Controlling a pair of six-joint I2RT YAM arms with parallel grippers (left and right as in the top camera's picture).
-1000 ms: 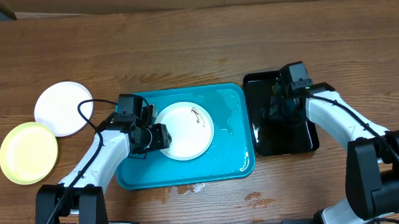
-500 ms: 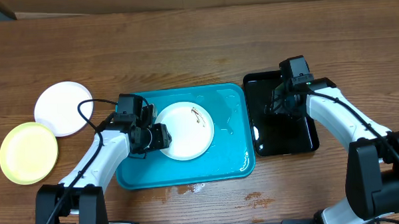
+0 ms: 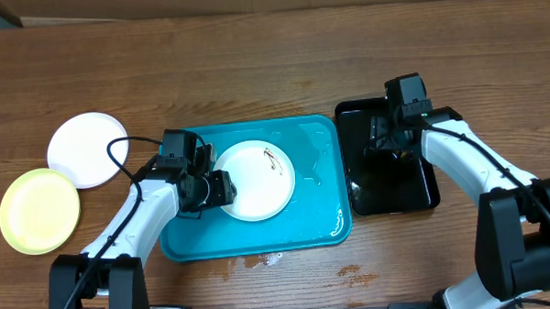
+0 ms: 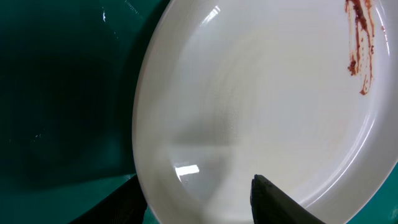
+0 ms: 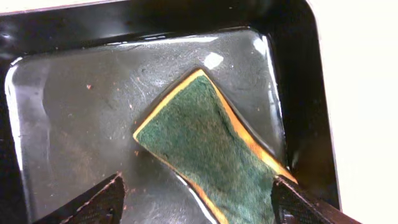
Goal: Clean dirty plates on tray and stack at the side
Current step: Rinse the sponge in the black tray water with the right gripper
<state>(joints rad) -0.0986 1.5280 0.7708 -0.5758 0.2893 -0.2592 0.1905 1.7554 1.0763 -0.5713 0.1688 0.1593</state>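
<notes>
A white plate with a small brown smear lies in the turquoise tray. My left gripper is at its left edge. In the left wrist view the fingers are apart and straddle the plate's rim, one over the tray floor, one over the plate. A second white plate and a yellow-green plate lie touching on the table at the left. My right gripper is open above a green-and-yellow sponge, fingers either side of it.
The sponge lies in a wet glossy black tray just right of the turquoise tray; its floor shows water and brown specks. Water is pooled inside the turquoise tray and spilled on the wood at its front edge.
My right gripper has shifted slightly within the far part of the black tray. The left arm and the plates have not moved.
</notes>
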